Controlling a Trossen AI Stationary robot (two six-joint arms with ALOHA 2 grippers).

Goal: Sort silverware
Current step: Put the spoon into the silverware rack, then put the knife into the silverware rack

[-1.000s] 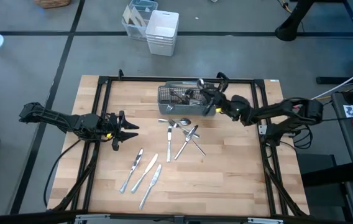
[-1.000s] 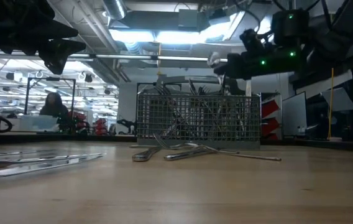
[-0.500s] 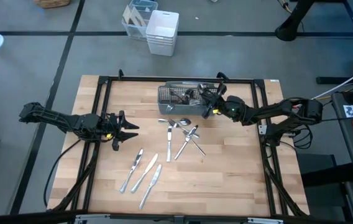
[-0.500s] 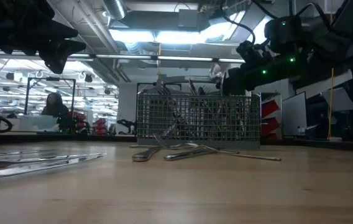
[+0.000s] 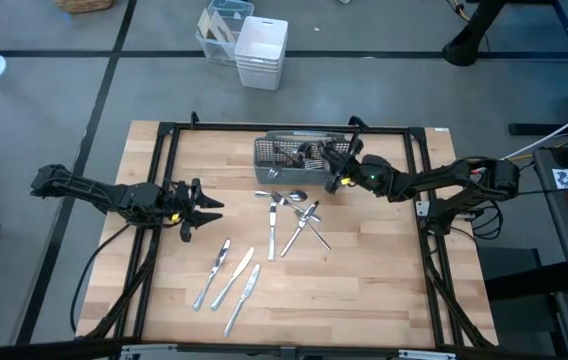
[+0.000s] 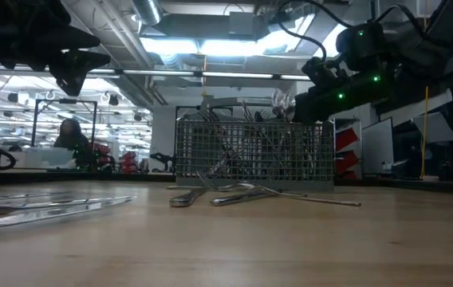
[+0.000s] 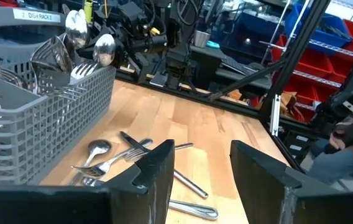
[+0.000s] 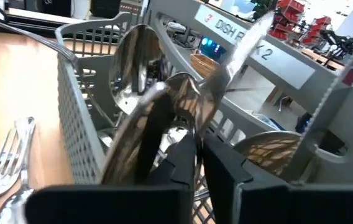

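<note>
Your silverware sits in three places around the grey mesh caddy. Part of it stands upright inside the caddy itself, spoon bowls and fork tines poking above the rim. Just in front of the caddy, toward the near edge of the table, a loose cluster of spoons and forks lies crossed on the wood. Farther from the caddy, nearer the front edge and a bit toward your left arm's side, three knives lie side by side, slanted the same way.

Your right gripper is at the caddy's right end, over its rim. In the right wrist view its dark fingers stand very close together, with the bowl of a spoon right in front of them; you cannot tell from these views whether they pinch that spoon or merely stand against it.

Your left gripper hovers above the table, well to the left of the caddy, its fingers spread apart with nothing between them.
</note>
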